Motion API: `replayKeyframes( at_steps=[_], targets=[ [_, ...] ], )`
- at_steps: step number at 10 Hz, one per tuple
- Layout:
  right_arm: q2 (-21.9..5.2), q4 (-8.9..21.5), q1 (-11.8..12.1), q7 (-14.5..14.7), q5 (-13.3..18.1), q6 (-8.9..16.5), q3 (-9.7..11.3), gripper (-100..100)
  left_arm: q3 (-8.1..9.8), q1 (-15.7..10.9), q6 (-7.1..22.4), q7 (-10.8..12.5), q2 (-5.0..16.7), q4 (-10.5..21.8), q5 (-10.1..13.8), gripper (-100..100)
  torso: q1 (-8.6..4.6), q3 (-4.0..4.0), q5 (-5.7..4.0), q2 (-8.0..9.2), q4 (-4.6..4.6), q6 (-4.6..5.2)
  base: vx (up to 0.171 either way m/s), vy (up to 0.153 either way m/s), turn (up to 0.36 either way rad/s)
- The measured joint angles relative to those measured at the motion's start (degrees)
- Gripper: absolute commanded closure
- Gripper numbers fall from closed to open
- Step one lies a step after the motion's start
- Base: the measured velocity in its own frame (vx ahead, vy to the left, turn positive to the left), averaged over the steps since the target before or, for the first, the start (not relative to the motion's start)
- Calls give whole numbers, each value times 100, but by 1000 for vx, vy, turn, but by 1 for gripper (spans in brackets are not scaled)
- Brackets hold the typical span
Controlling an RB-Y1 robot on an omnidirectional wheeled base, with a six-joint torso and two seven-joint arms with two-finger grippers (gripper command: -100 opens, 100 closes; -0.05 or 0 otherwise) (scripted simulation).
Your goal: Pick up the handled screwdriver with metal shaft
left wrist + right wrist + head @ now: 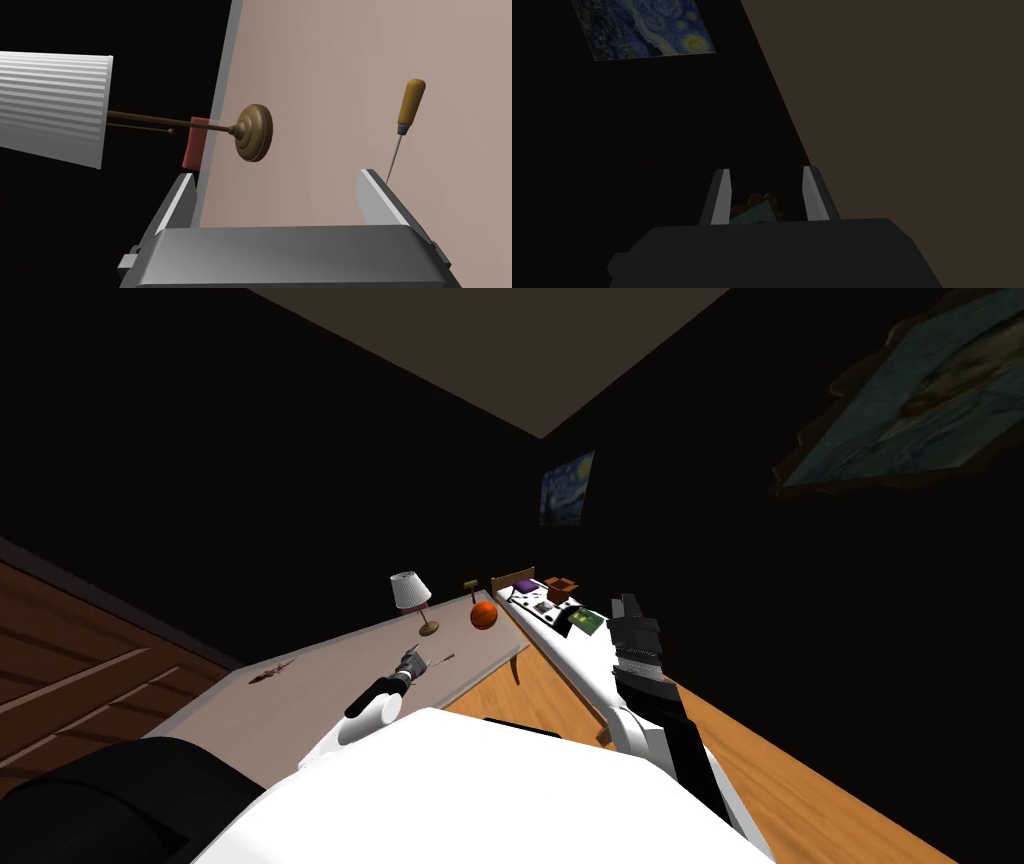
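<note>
Left end effector (412, 660) (276, 174) is released: fingers (382, 200) wide apart, nothing between them. It's low over the surface (325, 60), pale beige, reaching out from the near edge.

Screwdriver (411, 102) (440, 659) lies flat on the surface, just outside the left end effector, not in the gap. Amber-brown handle at the far end, thin metal shaft running back toward one finger. The shaft's tip is hidden behind that finger, so can't tell if they touch.

Lamp (254, 132) (410, 593) stands on the same surface past the end effector, near the far edge: round brown base, thin stem, ribbed white shade. Well apart from the screwdriver. A small red block (194, 142) shows just beyond the surface edge behind the lamp stem; can't tell what it is.

The head view also has an orange ball (484, 615) further along the surface, past the lamp, and a small reddish item (272, 671) off to the left side, too small to identify.

Right end effector (766, 170) (630, 623) is raised off to the right, away from the surface, above the wood floor (800, 788). Fingers apart, holding nothing.
</note>
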Motion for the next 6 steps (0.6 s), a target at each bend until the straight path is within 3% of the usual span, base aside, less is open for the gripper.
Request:
replayKeyframes(
  at_steps=[5, 6],
  targets=[
    [0, 0, -1, 0, 0, 0, 1, 0, 12, -145, 340, 26, 204, 693, 417, -100, 0, -2, -1, -4, 0, 7, -13, 26, -202],
    [0, 0, 0, 0, 0, 0, 0, 0, 170, -79, 561, 1, 98, 645, 388, -100, 1, -1, 0, -2, 0, -1, -7, 18, 5]
  ],
)
